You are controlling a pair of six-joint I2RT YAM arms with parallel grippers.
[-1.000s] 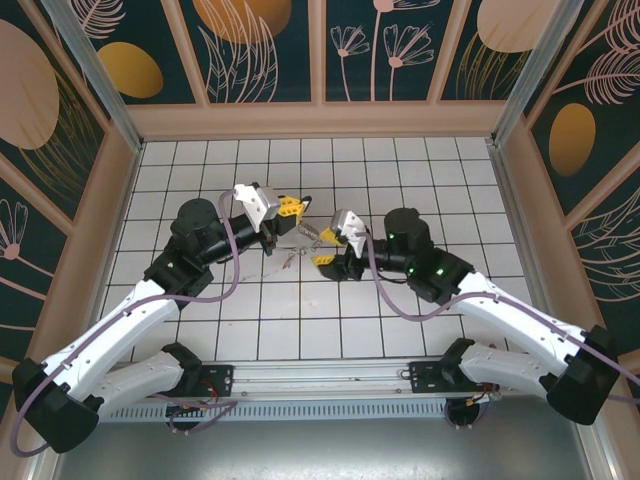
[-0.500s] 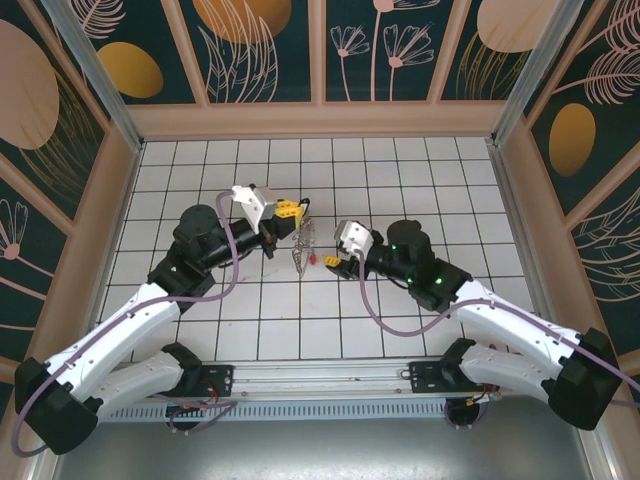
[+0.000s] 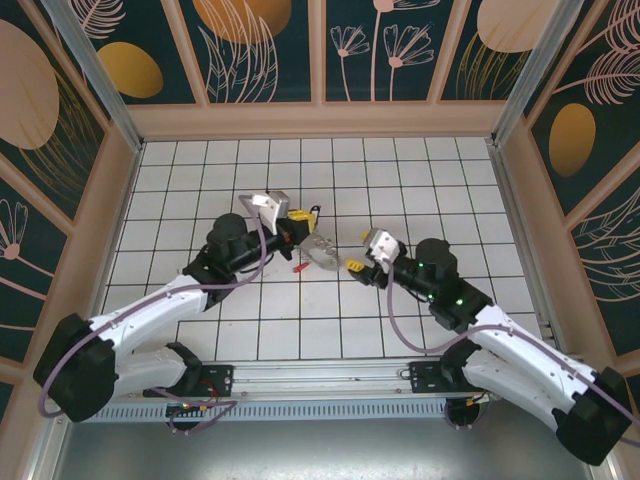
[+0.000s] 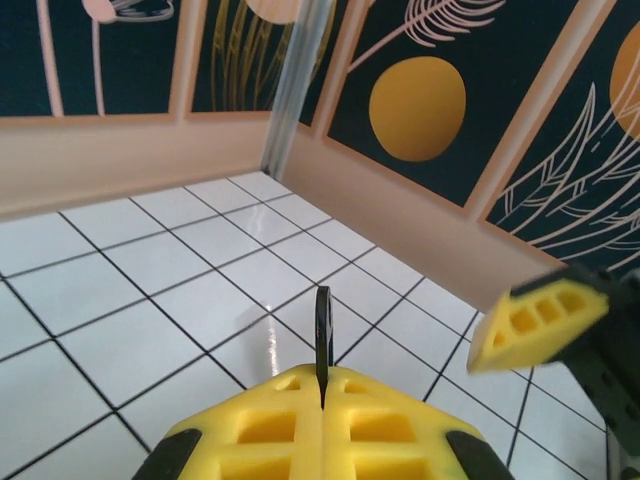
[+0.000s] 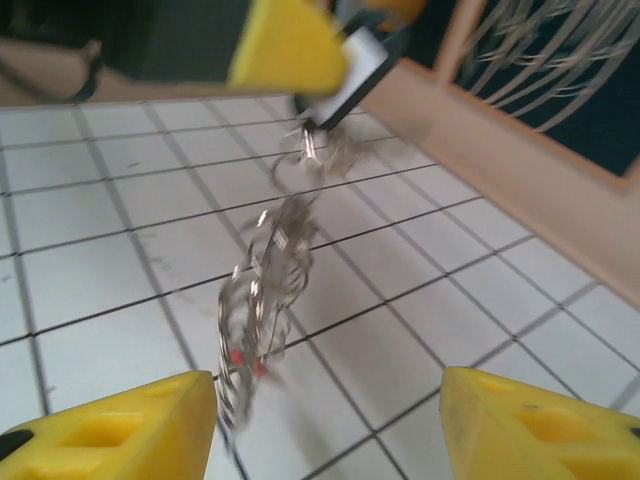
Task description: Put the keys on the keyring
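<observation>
Right now the left claw [image 4: 322,392] is pressed together on a dark flat piece [image 4: 322,335], seen edge-on between its pads. It's probably the dark key head, can't confirm.

The grip is at the top end, so the rest hangs free below that claw. The keys [image 5: 262,275] and keyring [image 5: 295,158] wire dangle as one silvery tangle. The red key head [image 5: 236,357] is at the low end, well above the tiled table [image 5: 90,270].

My read: left is acting as a fixture, holding the bunch up in the air so the other side can get at it.

The right claw [image 5: 325,390] is spread wide with nothing in it, facing the tangle from the opposite side. The bunch sits ahead of it, inside the span of its fingers and nearer one than the other. Judgement: it's apart like that to take a key or the ring wire on approach. No contact at this point.

Counts:
- Claws: 2, one clamped and one apart.
- Hanging tangles: 1.
- Dark pieces in grip: 1.
- Red: two small spots close together in the right wrist view, one red bit from above. I take that as 1 red head.
- Silvery keys: a few blades, too blurred for an exact count.
- Ring wire: several curves, can't say if they're one loop.
</observation>
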